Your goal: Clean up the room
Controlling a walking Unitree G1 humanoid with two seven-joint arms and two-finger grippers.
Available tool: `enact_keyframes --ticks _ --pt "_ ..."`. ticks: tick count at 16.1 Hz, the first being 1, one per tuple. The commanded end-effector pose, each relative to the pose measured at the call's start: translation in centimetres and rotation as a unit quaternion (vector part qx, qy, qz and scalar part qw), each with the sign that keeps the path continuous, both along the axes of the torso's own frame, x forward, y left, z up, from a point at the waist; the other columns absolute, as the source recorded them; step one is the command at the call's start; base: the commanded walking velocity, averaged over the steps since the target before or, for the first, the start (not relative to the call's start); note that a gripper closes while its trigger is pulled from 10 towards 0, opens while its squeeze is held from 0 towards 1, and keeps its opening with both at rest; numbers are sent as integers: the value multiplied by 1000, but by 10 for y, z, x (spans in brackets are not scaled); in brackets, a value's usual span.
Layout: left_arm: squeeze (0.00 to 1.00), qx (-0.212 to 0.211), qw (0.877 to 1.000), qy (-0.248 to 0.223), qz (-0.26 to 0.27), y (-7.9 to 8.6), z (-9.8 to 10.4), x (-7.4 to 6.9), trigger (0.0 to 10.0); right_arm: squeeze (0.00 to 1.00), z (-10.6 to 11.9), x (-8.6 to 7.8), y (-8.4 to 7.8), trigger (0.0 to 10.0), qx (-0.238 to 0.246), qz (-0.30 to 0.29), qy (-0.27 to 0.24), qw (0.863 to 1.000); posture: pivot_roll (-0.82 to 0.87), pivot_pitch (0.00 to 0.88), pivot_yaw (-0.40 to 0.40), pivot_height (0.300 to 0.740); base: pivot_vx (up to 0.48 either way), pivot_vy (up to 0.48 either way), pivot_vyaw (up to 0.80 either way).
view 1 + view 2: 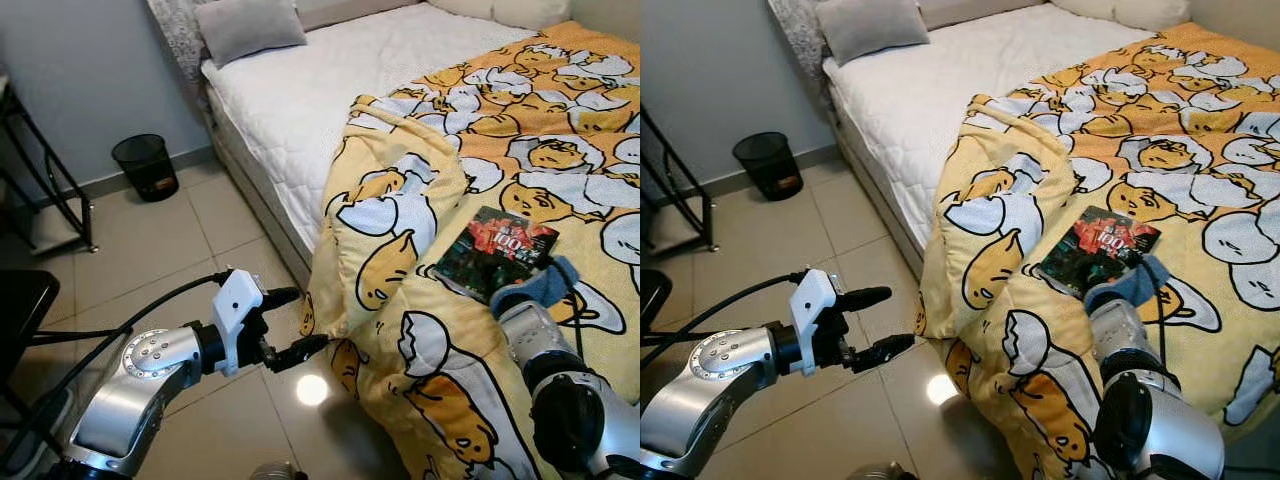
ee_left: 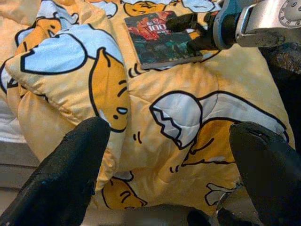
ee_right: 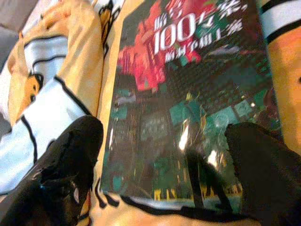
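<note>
the book (image 1: 497,252) lies flat on the yellow blanket (image 1: 480,150) on the bed (image 1: 300,90), the right gripper (image 3: 164,160) spread wide just over it holding nothing, the left gripper (image 1: 290,325) open and empty beside the blanket's hanging edge.

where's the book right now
The book lies flat on the yellow egg-print blanket on the bed, toward the robot's right, with the open right hand right at its near edge.

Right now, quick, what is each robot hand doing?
Left gripper: open, holding nothing, beside the hanging yellow egg-cartoon quilt.
Right gripper: open, at the dark glossy book, not gripping it.
</note>
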State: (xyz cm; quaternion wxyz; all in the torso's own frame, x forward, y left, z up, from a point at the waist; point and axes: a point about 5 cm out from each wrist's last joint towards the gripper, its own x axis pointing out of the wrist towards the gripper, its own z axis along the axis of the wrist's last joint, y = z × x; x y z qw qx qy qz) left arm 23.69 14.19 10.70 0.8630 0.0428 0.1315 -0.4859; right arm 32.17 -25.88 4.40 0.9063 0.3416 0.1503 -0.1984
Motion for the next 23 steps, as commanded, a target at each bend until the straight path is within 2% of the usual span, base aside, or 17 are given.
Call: enact_keyframes --ticks 1,5,7,9,11,13,15,18,19,20,23 --pt "878 9 1000 -3 -6 0 3 -1 10000 0 -1 -5 -10 10000 -6 -25 3 1000 256 0 118 740 0 0 0" --pt "882 12 1000 0 -5 2 3 -1 10000 0 -3 -15 -28 10000 -18 -56 10 998 253 0 114 740 0 0 0" --pt "878 12 1000 2 -4 2 3 -2 10000 0 -7 -17 -27 10000 -10 -54 15 998 253 0 113 740 0 0 0" --pt "878 12 1000 4 -5 3 3 -2 10000 0 -12 -17 -18 10000 4 -33 21 999 254 0 114 740 0 0 0" --pt "882 12 1000 7 -7 3 3 -2 10000 0 -22 -16 5 10000 60 -7 18 998 258 0 116 740 0 0 0" --pt "882 13 1000 9 -6 4 3 -3 10000 0 -26 -16 19 10000 97 0 13 995 264 0 115 740 0 0 0" --pt "882 16 1000 10 -6 6 3 -3 10000 0 -30 -16 26 10000 107 4 21 994 266 0 115 740 0 0 0" --pt "882 18 1000 11 -5 6 3 -2 10000 0 -36 -21 27 10000 160 -50 27 986 267 0 117 740 0 0 0" --pt "882 18 1000 11 -5 6 3 -2 10000 0 -35 -20 28 4471 187 -70 15 980 269 0 117 740 0 0 0" --pt "882 18 1000 10 -4 6 3 -2 10000 0 -34 -18 29 0 213 -88 -2 973 270 0 116 740 0 0 0" --pt "882 19 1000 9 -3 6 3 -1 10000 0 -28 -12 31 0 239 -91 -31 966 271 0 115 740 0 0 0"
